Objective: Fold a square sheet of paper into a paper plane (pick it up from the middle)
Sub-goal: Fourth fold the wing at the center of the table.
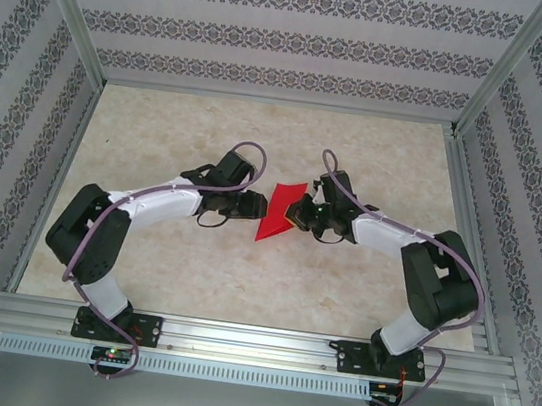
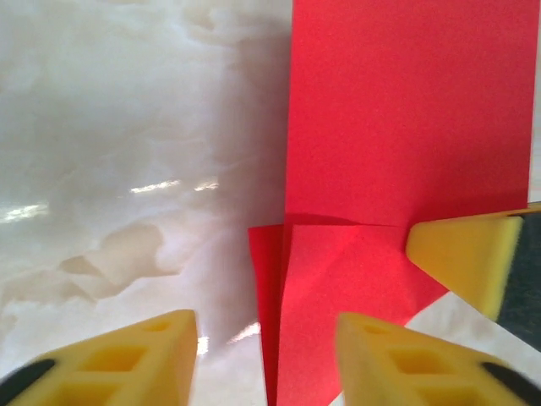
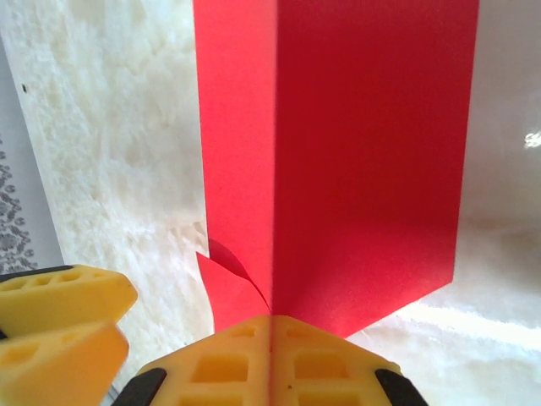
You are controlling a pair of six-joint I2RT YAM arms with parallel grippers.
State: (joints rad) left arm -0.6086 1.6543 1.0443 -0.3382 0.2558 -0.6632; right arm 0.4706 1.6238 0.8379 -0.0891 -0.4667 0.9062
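The red sheet of paper (image 1: 277, 214) is folded and creased, and stands tilted at the middle of the table between both grippers. My right gripper (image 3: 270, 334) is shut on the sheet of paper (image 3: 355, 152) at the lower end of its long crease, with one panel rising on each side. My left gripper (image 2: 266, 342) is open, its yellow fingers (image 2: 127, 359) spread apart. The folded edge of the paper (image 2: 397, 110) lies in the gap, close to the right-hand finger. In the top view the left gripper (image 1: 256, 204) and right gripper (image 1: 302, 215) face each other across the paper.
The pale marble-patterned table (image 1: 171, 270) stretches all round the paper. Aluminium rails (image 1: 251, 342) run along the near edge by the arm bases. Patterned walls (image 1: 274, 37) close in the back and sides.
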